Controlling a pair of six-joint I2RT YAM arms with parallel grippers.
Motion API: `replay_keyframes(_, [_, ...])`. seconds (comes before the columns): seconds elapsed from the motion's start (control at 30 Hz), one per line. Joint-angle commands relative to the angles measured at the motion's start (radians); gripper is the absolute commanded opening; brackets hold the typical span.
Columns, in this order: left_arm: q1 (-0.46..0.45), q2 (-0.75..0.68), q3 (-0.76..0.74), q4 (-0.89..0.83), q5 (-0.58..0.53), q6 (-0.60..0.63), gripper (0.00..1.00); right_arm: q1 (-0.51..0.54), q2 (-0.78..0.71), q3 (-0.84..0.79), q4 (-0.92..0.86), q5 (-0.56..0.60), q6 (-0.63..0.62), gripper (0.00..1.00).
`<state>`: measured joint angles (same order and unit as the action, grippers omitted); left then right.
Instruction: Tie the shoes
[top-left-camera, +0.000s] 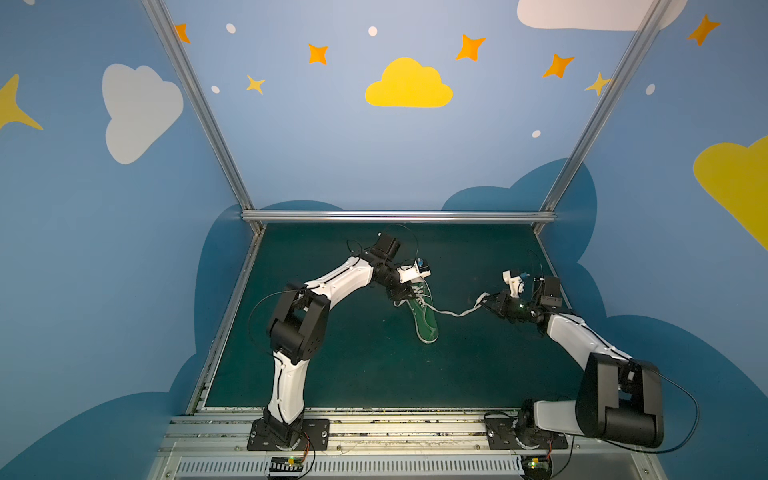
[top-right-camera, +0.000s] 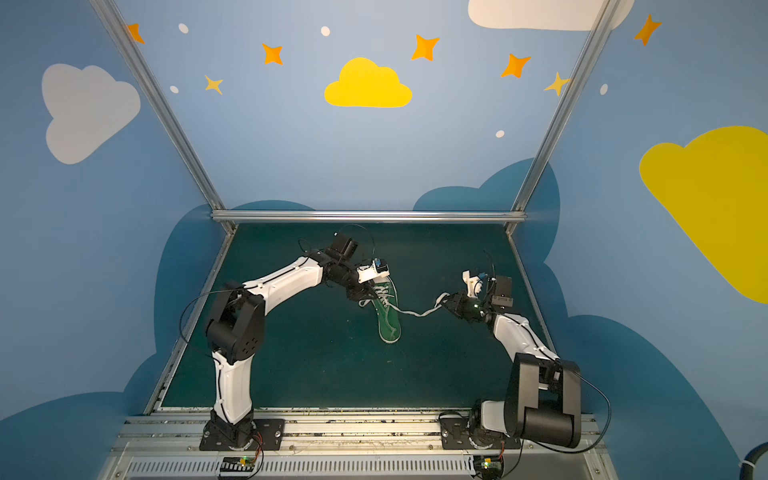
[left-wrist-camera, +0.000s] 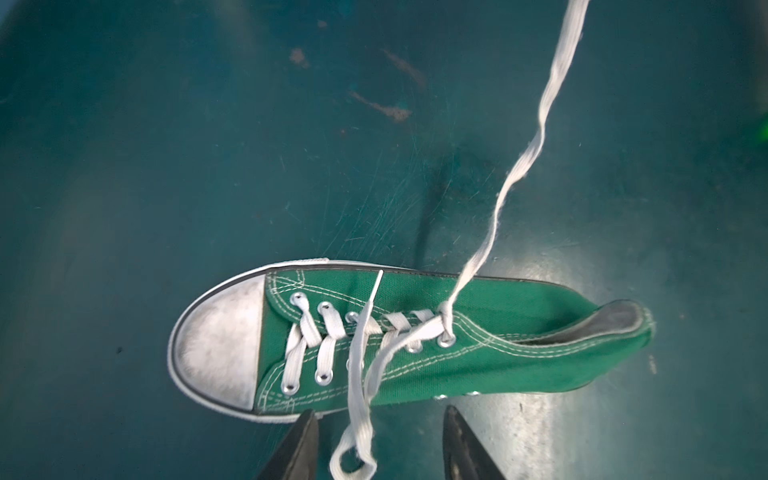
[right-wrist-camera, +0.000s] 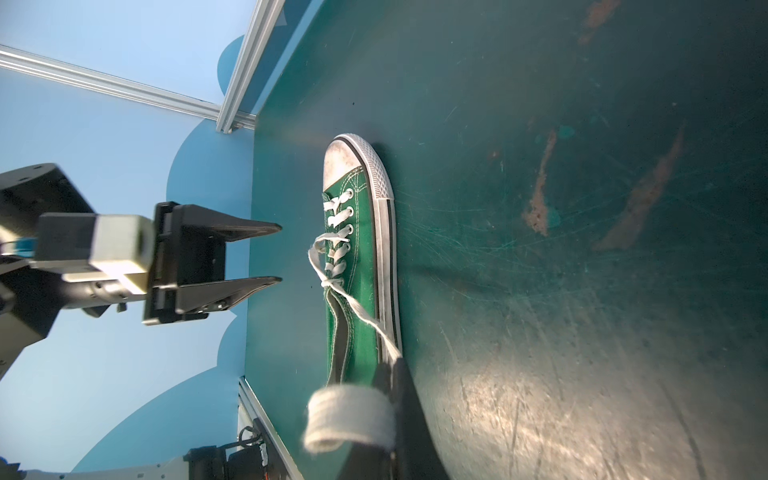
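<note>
My right hand (top-left-camera: 487, 306) grips one white lace (top-left-camera: 455, 312); pulling hard could drag the green sneaker (top-left-camera: 427, 322). My left hand (left-wrist-camera: 380, 413) gapes, so the other lace (left-wrist-camera: 357, 370) may slip.

Cam setup. Top views = stereo pair, high over 6 o'clock edge of table (top-left-camera: 353, 365), facing down + fwd toward back wall (top-left-camera: 374, 166) at 12 o'clock; wide, far off. Both top views cover whole table w/ shoe (top-left-camera: 426, 324) approx. centre; near-identical, content offset slightly sideways btwn them. L wrist cam: on left gripper (left-wrist-camera: 380, 413), looks steeply down past own jaws, close-up, shoe spans most of frame width. R wrist cam: on right gripper (right-wrist-camera: 398, 368), low, grazing across table from shoe's 3 o'clock toward 9–10 o'clock, frame rolled on its side; lace (right-wrist-camera: 349, 415) loop right at lens. Shared by all 4: shoe, lace. R wrist also catches left gripper.
</note>
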<state>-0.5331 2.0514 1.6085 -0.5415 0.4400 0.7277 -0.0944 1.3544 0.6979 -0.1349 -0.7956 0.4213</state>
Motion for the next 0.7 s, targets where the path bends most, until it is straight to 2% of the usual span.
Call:
replay_keyframes(0.0, [-0.004,0.044,0.037,-0.064,0.031,0.076,0.49,0.005,0.012,0.027,-0.026,-0.017,-0.014,0.00])
replay_keyframes(0.43, [-0.024,0.094,0.036,0.023,-0.038,0.049,0.42,0.005,0.044,0.049,-0.035,-0.036,-0.016,0.00])
replay_keyframes(0.5, [-0.024,0.097,0.035,0.030,-0.037,0.043,0.37,0.005,0.044,0.051,-0.039,-0.039,-0.018,0.00])
replay_keyframes(0.67, [-0.024,0.091,0.031,0.025,-0.061,0.033,0.10,0.003,0.036,0.051,-0.057,-0.030,-0.027,0.00])
